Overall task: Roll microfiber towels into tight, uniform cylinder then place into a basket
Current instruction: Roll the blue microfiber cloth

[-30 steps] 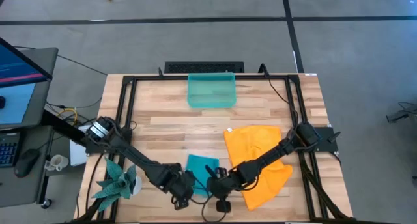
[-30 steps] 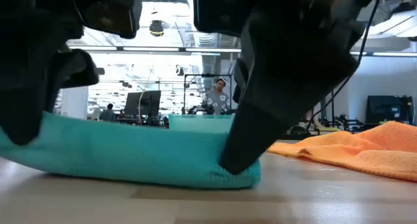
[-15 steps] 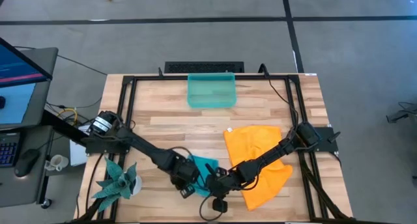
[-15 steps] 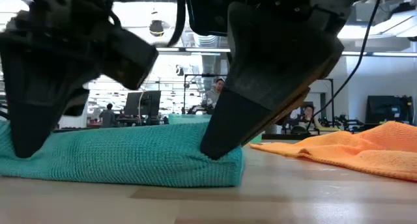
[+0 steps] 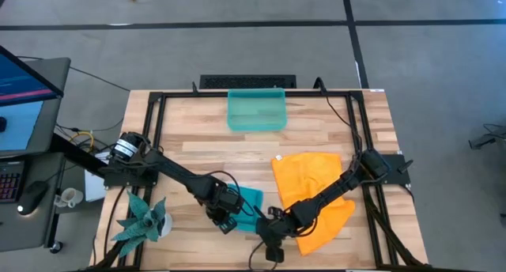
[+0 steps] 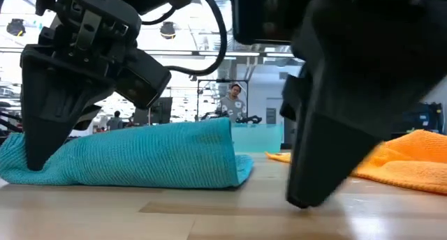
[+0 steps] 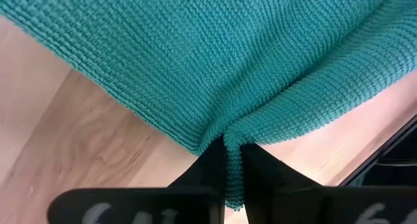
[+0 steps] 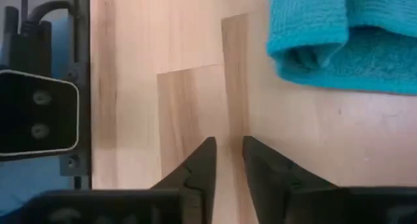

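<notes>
A: Start with your left gripper (image 7: 232, 160). What are its jaws doing?

B: They are pinched tight on a fold of the teal towel (image 7: 215, 61). In your left wrist view the cloth bunches into a ridge right between the two dark fingers (image 7: 207, 164). In the low view that gripper (image 6: 38, 153) bites the towel's left end, at the left of the frame.

A: And your right gripper (image 8: 226, 160)?

B: Its jaws stand slightly apart with nothing between them, only bare wood of the table (image 8: 169, 100). The folded end of the teal towel (image 8: 339, 42) lies apart from it, in the upper right of that wrist picture.

A: Where does the towel sit in the high view?

B: Lower centre of the frame, the teal towel (image 5: 248, 201) is a small folded bundle just right of the left gripper (image 5: 224, 218). The right gripper (image 5: 273, 242) is below and to the right of it, off the cloth.

A: The rest of your task things?

B: The orange towel (image 5: 310, 177) lies spread and rumpled at the right centre, partly under the right arm. The basket (image 5: 256, 110) stands at the top centre of the table, well apart from both towels. A teal spiky plant figure (image 5: 142, 218) sits at the lower left.
</notes>
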Controlling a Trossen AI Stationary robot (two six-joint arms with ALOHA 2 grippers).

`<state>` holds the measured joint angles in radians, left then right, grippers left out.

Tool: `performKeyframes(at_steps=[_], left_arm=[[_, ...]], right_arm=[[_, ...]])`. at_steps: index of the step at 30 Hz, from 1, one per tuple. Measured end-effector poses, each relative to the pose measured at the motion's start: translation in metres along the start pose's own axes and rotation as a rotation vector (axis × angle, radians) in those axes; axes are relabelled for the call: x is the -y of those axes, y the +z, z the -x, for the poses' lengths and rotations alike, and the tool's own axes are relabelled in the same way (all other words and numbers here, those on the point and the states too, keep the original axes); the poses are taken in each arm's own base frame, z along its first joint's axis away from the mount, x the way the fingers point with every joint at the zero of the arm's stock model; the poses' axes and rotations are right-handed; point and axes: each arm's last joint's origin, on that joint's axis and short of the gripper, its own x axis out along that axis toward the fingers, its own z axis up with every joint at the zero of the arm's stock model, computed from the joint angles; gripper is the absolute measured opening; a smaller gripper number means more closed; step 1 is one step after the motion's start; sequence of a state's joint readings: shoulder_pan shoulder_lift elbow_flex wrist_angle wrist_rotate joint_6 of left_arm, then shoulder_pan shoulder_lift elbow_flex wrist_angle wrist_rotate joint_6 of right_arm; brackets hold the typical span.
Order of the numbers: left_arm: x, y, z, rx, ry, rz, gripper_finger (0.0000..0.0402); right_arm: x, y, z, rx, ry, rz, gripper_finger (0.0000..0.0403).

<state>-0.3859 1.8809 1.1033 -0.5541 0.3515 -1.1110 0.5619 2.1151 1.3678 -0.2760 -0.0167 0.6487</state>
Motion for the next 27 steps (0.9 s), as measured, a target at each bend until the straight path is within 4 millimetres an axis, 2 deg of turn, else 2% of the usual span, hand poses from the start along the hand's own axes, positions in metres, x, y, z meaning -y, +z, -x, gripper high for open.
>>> performKeyframes(at_steps=[5,10,13,16,27], left_arm=[[-0.001,0.000,0.000,0.001,0.013,-0.015,0.0017],[-0.001,0.000,0.000,0.003,0.015,-0.028,0.0018],[-0.001,0.000,0.000,0.009,0.017,-0.029,0.0018],[-0.001,0.000,0.000,0.008,0.017,-0.029,0.0018],[-0.001,0.000,0.000,0.009,0.017,-0.027,0.0018]], right_arm=[[0.001,0.005,0.005,0.009,0.026,0.029,0.0134],[-0.023,0.017,0.011,0.238,0.105,0.273,0.0133],[-0.029,0.021,0.010,0.359,0.056,0.375,0.0123],[-0.020,0.020,0.004,0.359,-0.049,0.401,0.0111],[0.005,0.025,0.002,0.302,-0.170,0.320,0.0084]])
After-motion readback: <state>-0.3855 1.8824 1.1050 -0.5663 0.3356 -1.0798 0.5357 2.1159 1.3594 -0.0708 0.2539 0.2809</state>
